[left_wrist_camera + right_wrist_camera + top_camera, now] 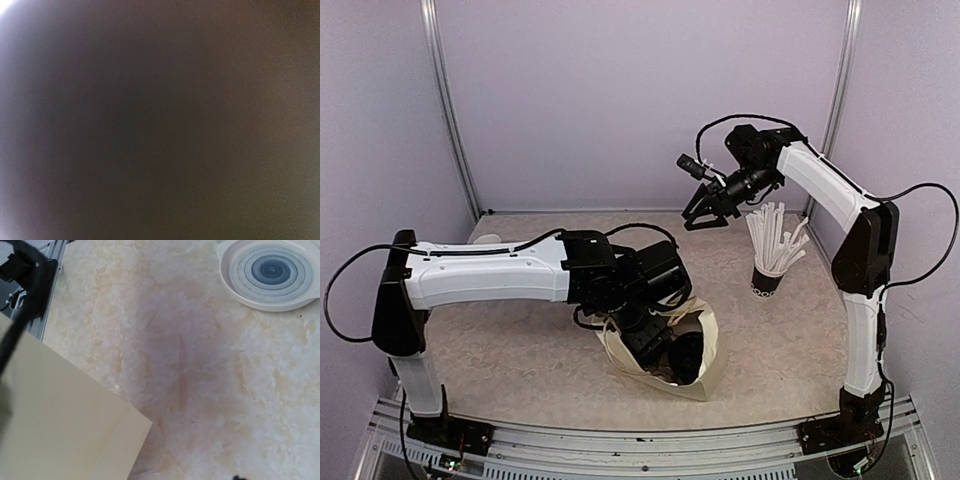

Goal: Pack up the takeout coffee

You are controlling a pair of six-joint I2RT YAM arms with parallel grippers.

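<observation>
From above, the right pincer (pixel 704 214) hangs in the air with its fingers spread wide, holding nothing. The left pincer (pixel 658 350) is down inside the one paper bag (pixel 715 335), so its grip cannot be told. A dark round shape (pixel 686 356) lies in the bag beside it. It may be a coffee cup, but that is unclear. One cup of straws (pixel 767 265) stands nearby.

The left wrist view is all dark.

The right wrist view shows one plate (pixel 270 270) and the bag's corner.

bag (pixel 715 345) centre-front | left tool (pixel 660 350) in bag | straw cup (pixel 766 281) right of bag | plate (pixel 270 272) rear-left
</observation>
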